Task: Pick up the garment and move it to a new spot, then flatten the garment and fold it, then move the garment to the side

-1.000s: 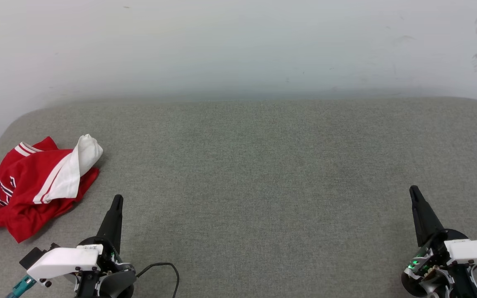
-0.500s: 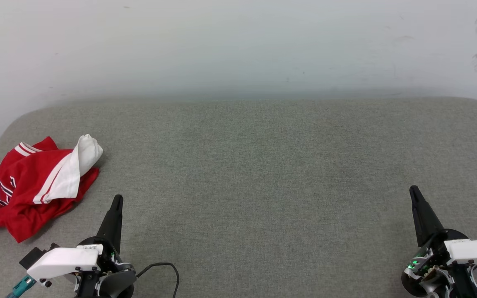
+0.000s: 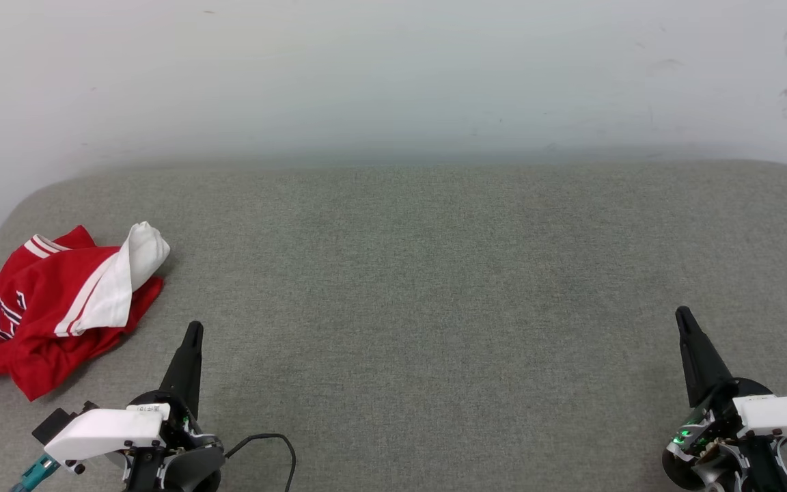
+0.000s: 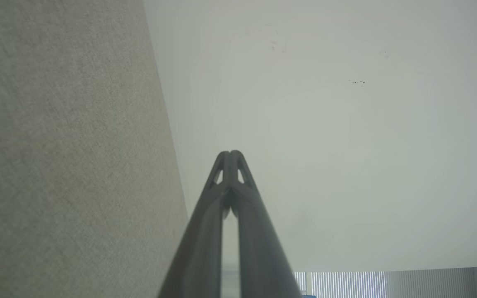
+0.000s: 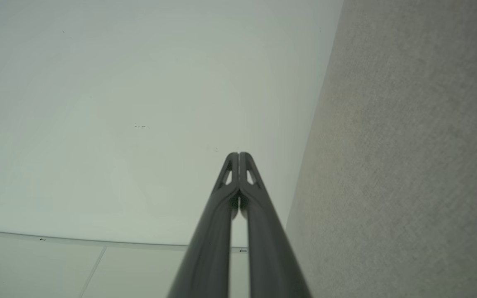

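Observation:
The garment (image 3: 52, 301), a red jersey T-shirt with a white sleeve and navy lettering, lies crumpled at the far left of the grey cushioned surface (image 3: 421, 273). My left gripper (image 3: 193, 329) is shut and empty, a little to the right of the garment and nearer to me, not touching it. At the lower right my right gripper (image 3: 681, 314) is also shut with nothing in it, far from the garment. In the left wrist view the left gripper (image 4: 230, 154) has its fingertips pressed together; the right wrist view shows the right gripper (image 5: 238, 155) closed the same way.
A pale wall (image 3: 393, 75) rises behind the surface. The surface's rounded left edge runs close by the garment. A black cable (image 3: 277, 441) loops beside my left wrist. Wide bare cushion lies between the two grippers.

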Controlling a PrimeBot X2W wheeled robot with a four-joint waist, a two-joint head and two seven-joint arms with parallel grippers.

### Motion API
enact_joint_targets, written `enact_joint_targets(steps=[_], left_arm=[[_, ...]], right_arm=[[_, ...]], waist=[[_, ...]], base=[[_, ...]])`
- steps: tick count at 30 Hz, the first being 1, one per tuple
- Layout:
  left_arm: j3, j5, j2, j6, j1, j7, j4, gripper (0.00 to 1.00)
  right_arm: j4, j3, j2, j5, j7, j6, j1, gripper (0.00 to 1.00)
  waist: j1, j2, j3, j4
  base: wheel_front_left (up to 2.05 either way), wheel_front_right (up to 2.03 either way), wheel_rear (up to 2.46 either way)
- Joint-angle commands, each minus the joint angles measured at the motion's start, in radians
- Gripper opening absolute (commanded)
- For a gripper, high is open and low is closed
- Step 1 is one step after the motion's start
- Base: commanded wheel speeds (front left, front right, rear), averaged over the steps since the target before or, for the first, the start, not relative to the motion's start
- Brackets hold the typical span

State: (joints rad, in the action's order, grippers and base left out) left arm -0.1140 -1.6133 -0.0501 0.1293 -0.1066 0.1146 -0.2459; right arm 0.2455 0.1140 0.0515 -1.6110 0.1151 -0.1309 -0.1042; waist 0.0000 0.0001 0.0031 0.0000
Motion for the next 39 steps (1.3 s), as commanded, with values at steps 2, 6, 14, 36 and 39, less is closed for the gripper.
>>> enact_joint_targets(steps=[2,6,14,36,39], left_arm=[[-0.002,0.0,0.001,0.003,-0.005,0.002,0.0,0.0],[0.001,0.0,0.001,0.0,0.006,-0.001,-0.01,1.0],[0.01,0.014,0.003,0.0,0.038,-0.032,-0.012,1.0],[-0.029,0.152,0.002,0.0,0.063,-0.131,0.027,1.0],[-0.025,0.165,0.001,0.0,0.075,-0.142,0.035,1.0]], right_arm=[[0.001,0.0,-0.002,-0.004,-0.001,0.0,-0.009,0.0],[0.01,-0.001,0.0,0.001,-0.001,0.0,0.007,1.0],[0.025,-0.018,-0.001,0.023,-0.032,0.0,0.032,1.0],[0.04,0.019,-0.001,0.342,-0.13,0.0,0.012,1.0],[0.015,0.015,-0.001,0.426,-0.142,0.0,0.012,1.0]], waist=[[0.0,-0.0001,0.0,0.0],[0.0,-0.0001,0.0,0.0],[0.0,-0.0001,0.001,0.0],[0.0,-0.0001,0.0,-0.001],[0.0,-0.0001,0.0,-0.001]], base=[[0.0,0.0,0.0],[0.0,0.0,0.0],[0.0,0.0,0.0],[0.0,0.0,0.0],[0.0,0.0,0.0]])
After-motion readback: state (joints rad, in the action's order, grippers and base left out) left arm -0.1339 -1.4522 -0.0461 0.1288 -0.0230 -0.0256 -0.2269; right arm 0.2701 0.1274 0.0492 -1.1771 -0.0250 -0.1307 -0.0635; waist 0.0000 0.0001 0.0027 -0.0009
